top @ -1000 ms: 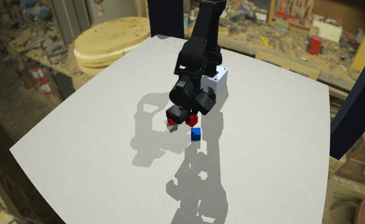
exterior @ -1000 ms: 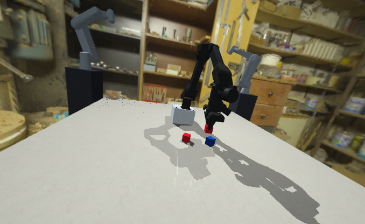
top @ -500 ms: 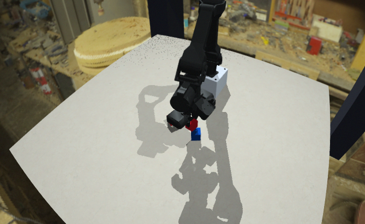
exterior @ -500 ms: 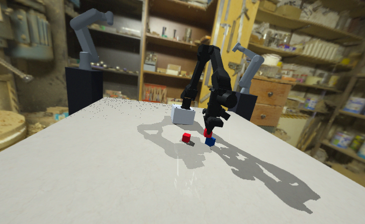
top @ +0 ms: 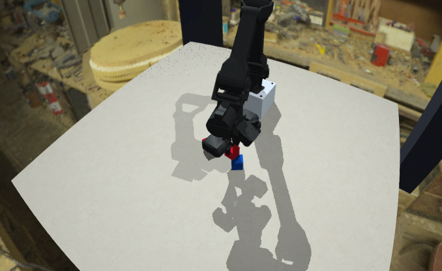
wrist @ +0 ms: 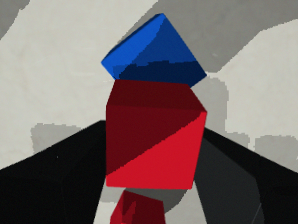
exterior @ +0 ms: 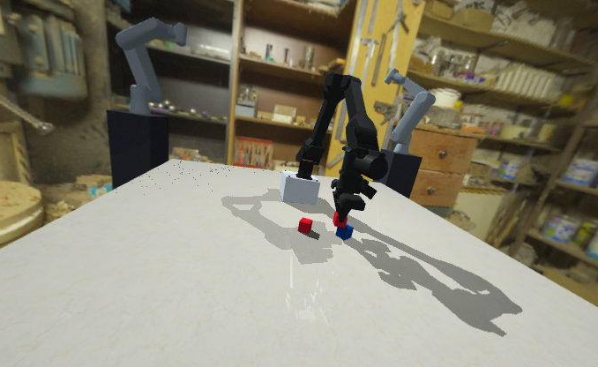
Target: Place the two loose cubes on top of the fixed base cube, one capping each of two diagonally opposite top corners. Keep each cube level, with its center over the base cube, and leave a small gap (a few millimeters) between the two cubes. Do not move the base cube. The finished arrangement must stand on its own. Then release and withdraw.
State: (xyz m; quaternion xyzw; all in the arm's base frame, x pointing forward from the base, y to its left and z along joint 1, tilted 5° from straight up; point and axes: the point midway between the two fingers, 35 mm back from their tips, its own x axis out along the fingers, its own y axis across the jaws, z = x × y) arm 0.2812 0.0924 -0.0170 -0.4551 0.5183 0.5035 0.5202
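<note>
Gripping one red cube (top: pixel 232 152) (exterior: pixel 339 220) (wrist: pixel 156 140), end effector (top: pixel 227 148) (exterior: pixel 340 215) (wrist: pixel 150 133) hovers near blue cube (top: pixel 237 163) (exterior: pixel 344 232) (wrist: pixel 157 50)

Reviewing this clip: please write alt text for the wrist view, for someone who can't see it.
A red cube sits between the gripper's black fingers, with part of a blue cube visible beyond it. Part of a second red cube shows at the bottom edge, against a pale, shadowed surface.
</note>
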